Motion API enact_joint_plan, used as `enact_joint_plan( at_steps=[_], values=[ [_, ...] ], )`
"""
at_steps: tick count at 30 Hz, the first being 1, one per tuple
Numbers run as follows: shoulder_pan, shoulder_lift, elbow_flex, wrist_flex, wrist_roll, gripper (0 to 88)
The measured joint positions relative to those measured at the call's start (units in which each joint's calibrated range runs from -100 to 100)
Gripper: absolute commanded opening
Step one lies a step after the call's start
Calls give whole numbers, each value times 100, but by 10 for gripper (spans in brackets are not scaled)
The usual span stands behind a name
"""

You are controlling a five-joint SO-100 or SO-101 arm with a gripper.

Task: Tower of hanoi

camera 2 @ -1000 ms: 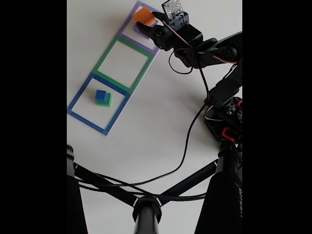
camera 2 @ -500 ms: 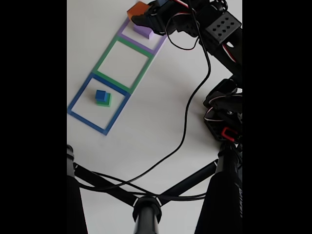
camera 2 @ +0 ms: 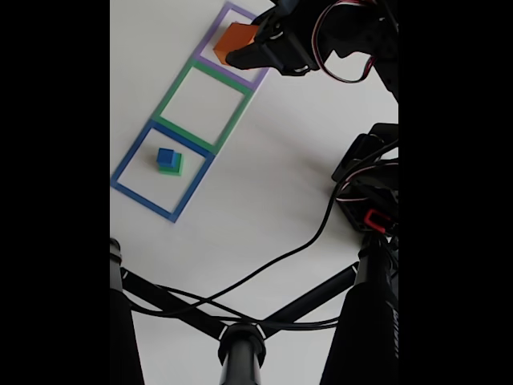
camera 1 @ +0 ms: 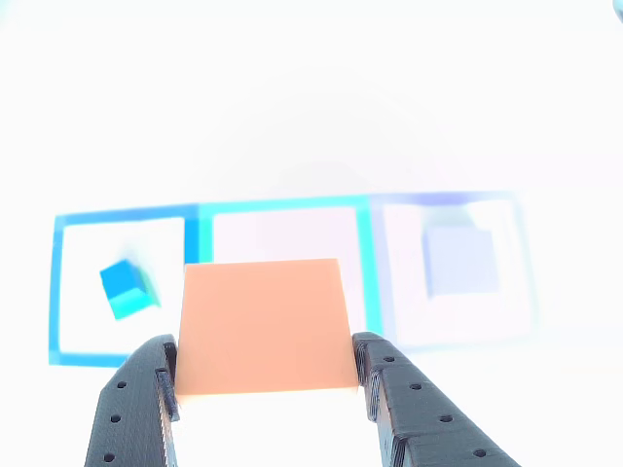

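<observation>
On white table (camera 2: 256,208) — taped squares (camera 2: 200,100).

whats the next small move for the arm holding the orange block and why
Probably carry it toward the empty green-outlined square and lower it there. The gripper is shut on the orange block, held up off the table. The purple block sits alone in the purple-outlined square, and the blue cube rests on the green block.

Three tape-outlined squares, blue (camera 2: 163,171), green (camera 2: 203,106) and purple (camera 2: 237,46), lie in a row on the white worktop (camera 2: 256,208); a black tripod (camera 2: 240,341) stands nearby.
</observation>
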Motion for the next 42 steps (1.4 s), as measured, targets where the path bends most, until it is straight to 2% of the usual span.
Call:
enact_joint_plan(
  at_steps=[6,13,22,31,42],
  values=[
    [-385,-135,-435,570,0,110],
    [-401,-287,479,152,0,109],
    [-319,-870,3673,-2368,0,109],
    [-377,-709,6388,-5682,0,109],
    [-418,920,7789,-9358,0,109]
  ],
)
